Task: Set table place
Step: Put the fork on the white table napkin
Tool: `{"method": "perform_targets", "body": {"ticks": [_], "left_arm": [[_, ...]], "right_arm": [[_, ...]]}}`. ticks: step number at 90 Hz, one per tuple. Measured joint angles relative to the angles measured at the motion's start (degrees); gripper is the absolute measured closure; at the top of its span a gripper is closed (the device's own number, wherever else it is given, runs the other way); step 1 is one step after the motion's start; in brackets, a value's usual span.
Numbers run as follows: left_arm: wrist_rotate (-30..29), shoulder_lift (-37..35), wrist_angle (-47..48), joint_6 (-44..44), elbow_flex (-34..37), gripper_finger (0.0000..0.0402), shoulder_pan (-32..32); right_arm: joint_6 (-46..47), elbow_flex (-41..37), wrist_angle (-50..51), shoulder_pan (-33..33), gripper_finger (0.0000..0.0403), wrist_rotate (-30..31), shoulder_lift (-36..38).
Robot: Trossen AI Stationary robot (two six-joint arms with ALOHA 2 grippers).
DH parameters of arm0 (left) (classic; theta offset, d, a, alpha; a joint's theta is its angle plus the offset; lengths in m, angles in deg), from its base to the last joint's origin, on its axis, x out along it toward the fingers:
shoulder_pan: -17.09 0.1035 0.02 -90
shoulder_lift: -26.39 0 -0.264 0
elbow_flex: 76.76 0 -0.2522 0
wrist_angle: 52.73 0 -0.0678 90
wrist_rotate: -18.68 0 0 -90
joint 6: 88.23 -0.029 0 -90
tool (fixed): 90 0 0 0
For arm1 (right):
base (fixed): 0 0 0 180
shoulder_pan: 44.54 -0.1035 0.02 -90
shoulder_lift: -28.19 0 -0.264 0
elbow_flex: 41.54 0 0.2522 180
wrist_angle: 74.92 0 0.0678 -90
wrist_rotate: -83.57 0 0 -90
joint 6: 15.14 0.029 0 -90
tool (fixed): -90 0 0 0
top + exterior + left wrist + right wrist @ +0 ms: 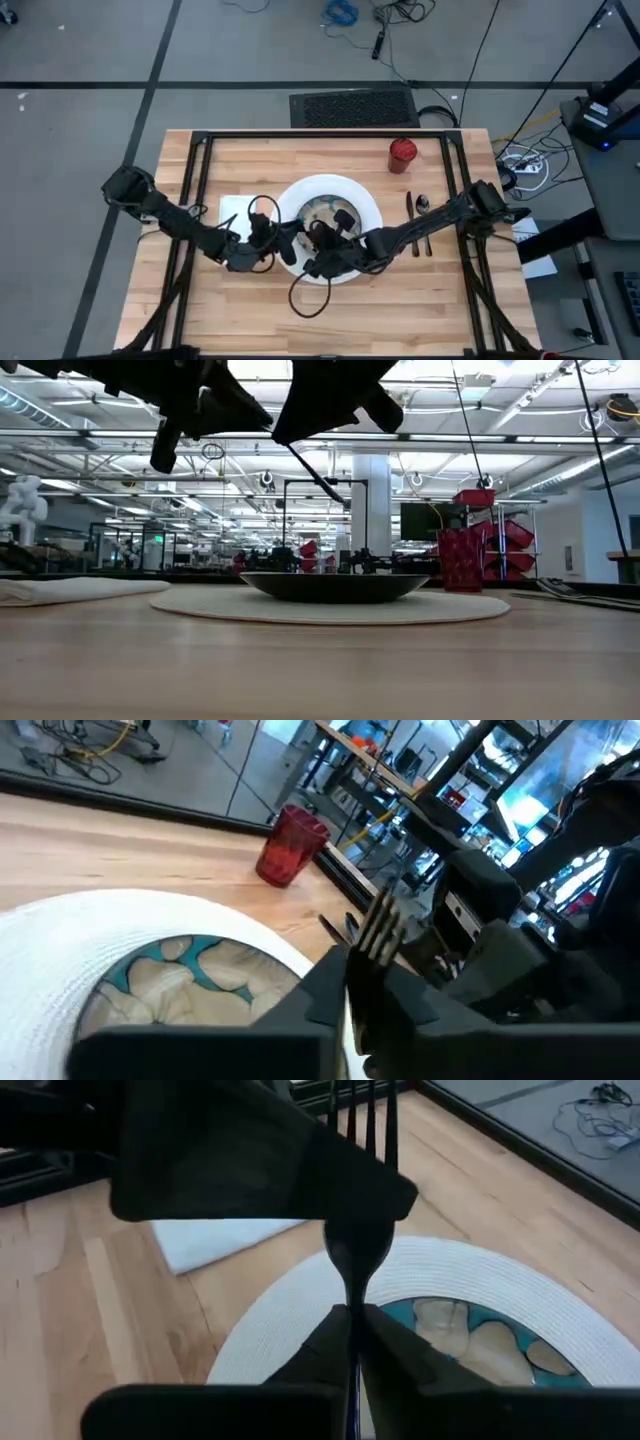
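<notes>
1. Metal fork (358,1140) was clamped by its handle in the right hand (352,1330), tines up, above the white placemat (368,208) at the counter (440,310) centre.
2. Left hand (268,240) hovered close beside; I could not tell its opening.
3. Stiff, light and slippery, the fork likely needed a firm mid-handle pinch.
4. Napkin (232,209) lay toward the left edge.

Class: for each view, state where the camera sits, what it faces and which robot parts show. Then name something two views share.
High: overhead, looking down at the table; both arms show.
Low: table-top height, facing the plate on the placemat; arms above.
Left wrist: on the left arm, faces the red cup; dark housing shows.
Right wrist: on the right arm; right gripper shut on the fork.
Both wrist views share the fork.
</notes>
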Motion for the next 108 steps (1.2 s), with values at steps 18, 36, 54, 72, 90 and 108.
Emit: {"method": "perform_targets", "body": {"ticks": [18,36,54,72,90,108], "left_arm": [[5.3,-3.2,3.5,-3.8,0.0,0.0401,0.8],[19.3,-18.9,31.8,1.4,-0.7,0.0401,6.1],[36.0,-32.7,71.7,11.9,-3.8,0.0401,14.1],[48.3,-37.1,85.9,11.3,-3.8,0.0401,24.1],[62.3,-35.1,87.8,3.2,-3.8,0.0401,35.8],[70.7,-30.0,88.8,-5.9,-2.4,0.0401,46.7]], "right_arm": [[1.0,0.0,0.7,-0.9,0.0328,-0.8,0.6],[1.9,0.0,2.5,-4.4,0.0267,-4.3,4.6],[1.7,0.0,2.2,-9.7,0.0241,-4.3,5.6],[3.6,0.0,1.7,-11.2,0.0239,-2.7,4.2],[4.1,0.0,1.7,-11.2,0.0238,-2.4,4.3],[3.8,0.0,1.8,-11.4,0.0238,-2.4,4.3]]}}
